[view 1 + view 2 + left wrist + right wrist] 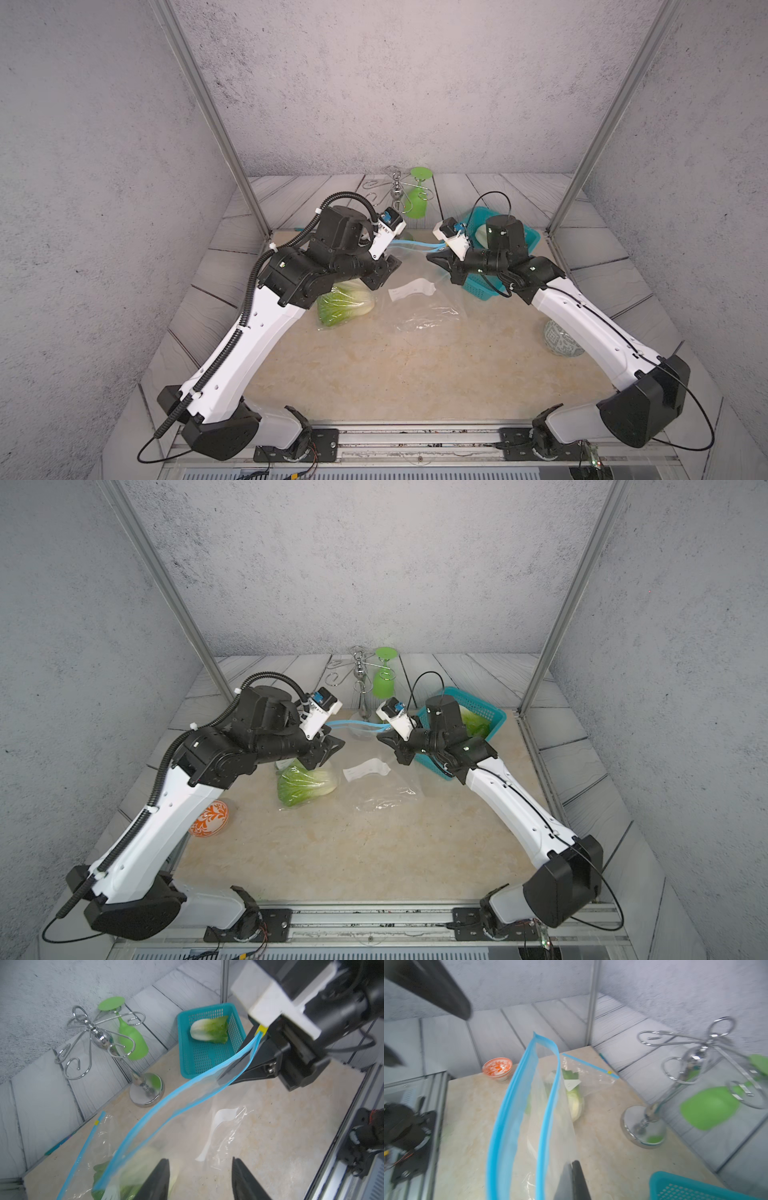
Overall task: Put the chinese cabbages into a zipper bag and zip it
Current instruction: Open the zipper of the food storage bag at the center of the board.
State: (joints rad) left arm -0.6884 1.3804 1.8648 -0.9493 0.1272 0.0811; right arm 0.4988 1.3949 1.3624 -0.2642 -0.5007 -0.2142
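Left claw [200, 1159] open over the clear blue-zipped plastic bag [209, 1136]; right claw [572, 1165] pinches its mouth edge. One green-white chinese cabbage [208, 1029] lies in the teal basket [199, 1059]; the single-held mouth may sag shut.

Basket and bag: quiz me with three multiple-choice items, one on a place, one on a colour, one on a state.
1. The cabbage nearest the right arm lies: A in the basket; B in a pot; C on a plate.
2. The zip strip of the bag is: A red; B blue; C black.
3. The right gripper is: A open; B shut on the bag; C shut on a cabbage.
Answers: 1 A, it rests on the teal mesh floor. 2 B, both edges show light blue. 3 B, its jaws clamp the bag's slider end.
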